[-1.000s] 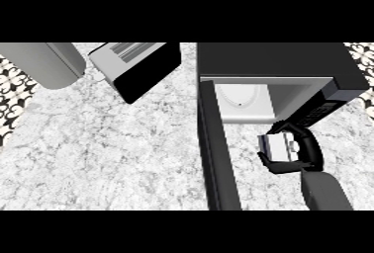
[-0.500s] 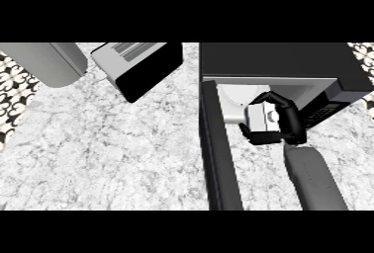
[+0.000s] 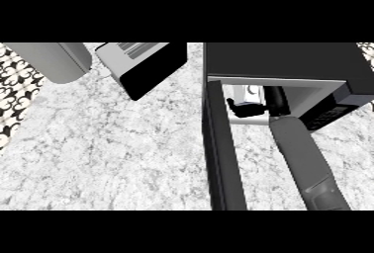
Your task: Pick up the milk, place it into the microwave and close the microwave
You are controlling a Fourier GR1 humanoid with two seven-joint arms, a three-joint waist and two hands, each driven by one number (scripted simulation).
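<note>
One right hand point(image 3: 257, 105) curled round the milk point(image 3: 248, 94), inside the microwave point(image 3: 285, 62) mouth, door point(image 3: 219, 153) open alongside.

single head view, steeply down onto the counter point(image 3: 110, 148)

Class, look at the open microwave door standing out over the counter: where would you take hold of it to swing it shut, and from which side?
Push on the microwave door near its free end, farthest from the microwave, coming from its left face over the counter. It stands open, edge-on, and the right hand holds the milk in the opening.
</note>
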